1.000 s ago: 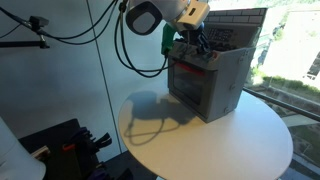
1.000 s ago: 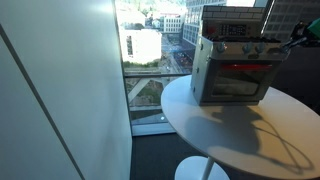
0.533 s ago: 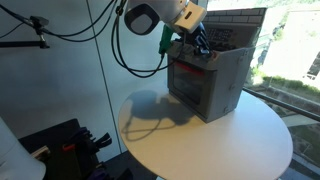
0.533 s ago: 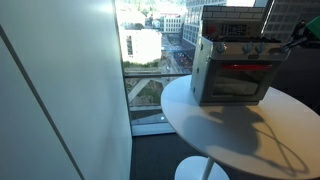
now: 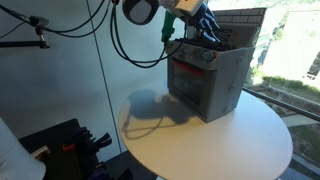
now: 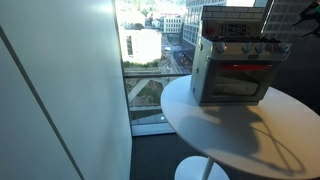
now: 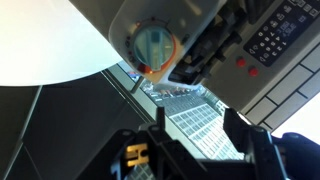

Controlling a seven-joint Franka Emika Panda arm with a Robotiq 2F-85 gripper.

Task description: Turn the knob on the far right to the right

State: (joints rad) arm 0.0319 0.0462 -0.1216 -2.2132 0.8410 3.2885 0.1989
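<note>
A grey toy oven (image 5: 212, 82) (image 6: 236, 76) stands on the round white table (image 5: 200, 145) (image 6: 240, 135). A row of small knobs runs along its upper front, and the knob on the far right (image 6: 281, 47) is small and blurred. My gripper (image 5: 200, 18) (image 6: 306, 10) hangs above and just off that end of the row, touching nothing. In the wrist view my gripper (image 7: 196, 118) is open, with only window buildings showing between its fingers (image 7: 160, 125). A round blue dial with an orange rim (image 7: 153, 47) on the oven shows above them.
Floor-to-ceiling windows (image 6: 150, 50) stand right behind the table. Black cables (image 5: 130, 45) loop down from the arm. A stand with dark equipment (image 5: 60, 145) sits on the floor beside the table. Red buttons and a keypad (image 7: 268, 38) cover the oven panel.
The gripper was shut at the far-right knob. It has since opened and lifted up and away from the oven.
</note>
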